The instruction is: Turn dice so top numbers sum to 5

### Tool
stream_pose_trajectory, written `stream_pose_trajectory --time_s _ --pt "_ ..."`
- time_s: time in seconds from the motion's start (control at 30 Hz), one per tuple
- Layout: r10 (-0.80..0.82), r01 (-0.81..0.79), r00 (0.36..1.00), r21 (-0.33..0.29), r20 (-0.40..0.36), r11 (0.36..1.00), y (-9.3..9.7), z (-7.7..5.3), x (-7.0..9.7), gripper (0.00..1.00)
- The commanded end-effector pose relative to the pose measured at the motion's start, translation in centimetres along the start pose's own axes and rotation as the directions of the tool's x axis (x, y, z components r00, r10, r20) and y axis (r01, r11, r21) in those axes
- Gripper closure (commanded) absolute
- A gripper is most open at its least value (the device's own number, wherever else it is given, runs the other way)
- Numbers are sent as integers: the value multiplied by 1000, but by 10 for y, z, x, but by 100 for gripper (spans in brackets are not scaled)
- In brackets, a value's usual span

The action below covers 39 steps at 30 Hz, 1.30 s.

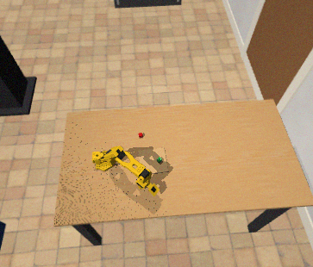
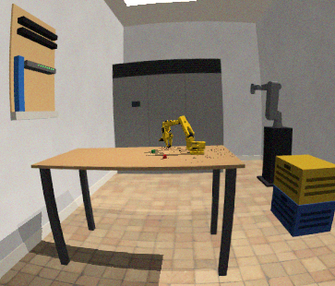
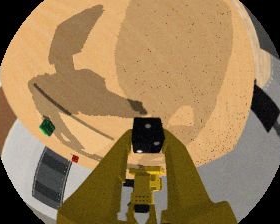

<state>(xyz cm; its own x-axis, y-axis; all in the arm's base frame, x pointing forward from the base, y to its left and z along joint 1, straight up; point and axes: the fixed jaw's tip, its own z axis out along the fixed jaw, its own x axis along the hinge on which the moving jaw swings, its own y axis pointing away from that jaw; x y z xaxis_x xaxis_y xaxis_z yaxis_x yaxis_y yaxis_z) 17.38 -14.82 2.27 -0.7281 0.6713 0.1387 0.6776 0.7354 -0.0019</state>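
My gripper [image 1: 153, 189] is shut on a black die [image 3: 147, 135]; in the wrist view the die sits between the yellow fingers, above the table top. The gripper also shows in the exterior view [image 2: 165, 139]. A green die [image 1: 159, 159] lies on the thin tan mat [image 1: 148, 165], near the middle of its right edge, and shows small in the wrist view [image 3: 47, 125]. A red die [image 1: 140, 134] lies on the bare table beyond the mat, and also shows in the wrist view [image 3: 75, 157]. The top numbers are too small to read.
The arm's yellow base [image 1: 101, 158] stands left of the mat on the wooden table [image 1: 220, 151]. The table's front edge runs close below the gripper. A yellow crate on a blue crate [image 2: 305, 194] stands on the floor, away from the table.
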Motion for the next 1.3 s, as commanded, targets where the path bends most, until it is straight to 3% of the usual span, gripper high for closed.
stream_pose_trajectory --time_s 0.0,0.2,0.53,0.67,0.87,0.93,1.1,1.27 --pt "-9 9 995 -1 96 1000 2 -28 -8 100" --pt "-9 9 989 -1 150 1000 2 -36 -15 100" --pt "-33 32 988 3 149 999 8 -36 -14 100" --pt "-118 117 984 14 134 993 29 -35 -8 100" --pt "-336 333 938 45 90 942 78 -30 15 100" --pt "-336 333 938 45 90 942 78 -30 15 100" --pt "-511 507 858 70 61 859 116 -25 40 100" --pt "-607 602 793 83 52 794 136 -22 58 100"
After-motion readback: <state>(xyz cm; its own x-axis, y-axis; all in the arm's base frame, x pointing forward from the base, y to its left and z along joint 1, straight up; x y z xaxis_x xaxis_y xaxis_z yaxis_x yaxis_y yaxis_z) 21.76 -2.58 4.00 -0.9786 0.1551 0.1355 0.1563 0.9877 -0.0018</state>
